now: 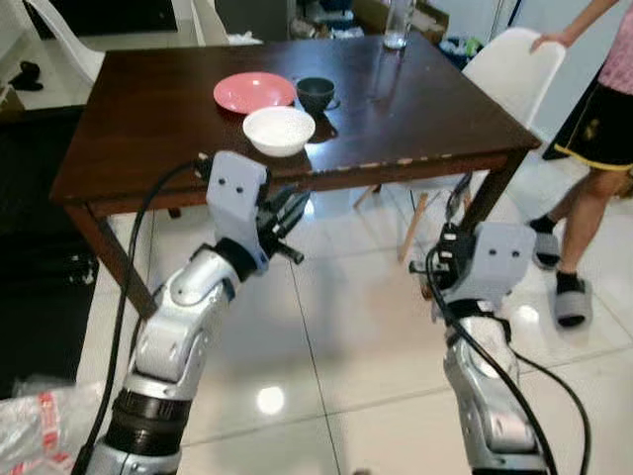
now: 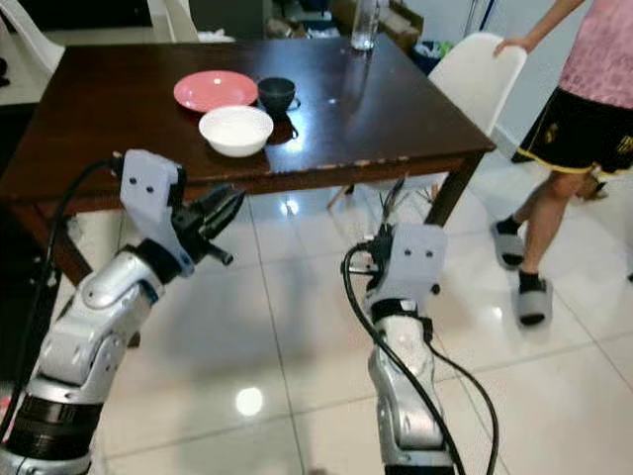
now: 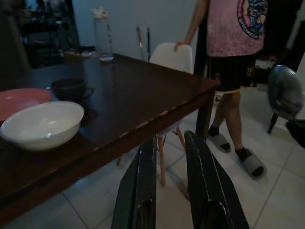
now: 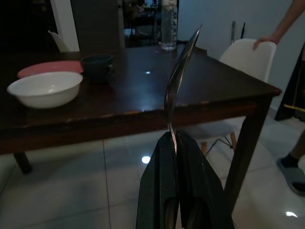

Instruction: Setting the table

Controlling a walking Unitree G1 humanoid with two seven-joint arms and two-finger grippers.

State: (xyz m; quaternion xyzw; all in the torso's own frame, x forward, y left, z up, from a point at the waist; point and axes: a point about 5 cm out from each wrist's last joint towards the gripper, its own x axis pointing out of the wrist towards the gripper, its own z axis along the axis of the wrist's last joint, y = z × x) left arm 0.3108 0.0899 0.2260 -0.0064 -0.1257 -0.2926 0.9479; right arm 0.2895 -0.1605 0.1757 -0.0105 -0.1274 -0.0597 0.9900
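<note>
On the dark wooden table [image 1: 148, 129] stand a pink plate [image 1: 254, 91], a white bowl [image 1: 279, 130] near the front edge and a small dark cup [image 1: 316, 92]. My left gripper [image 1: 288, 230] hovers just below the table's front edge, under the white bowl [image 3: 43, 125]; its fingers [image 3: 143, 191] stand apart with nothing between them. My right gripper [image 4: 175, 138] is shut on a metal spoon [image 4: 180, 71] that points up. It hangs over the floor, in front of and below the table's right front corner [image 1: 447, 237].
A clear water bottle [image 1: 397, 25] stands at the table's far edge. A white chair [image 1: 504, 69] sits at the right side, a person's hand on its back; the person [image 1: 598, 129] stands on the tiled floor there. A plastic bag [image 1: 40, 426] lies lower left.
</note>
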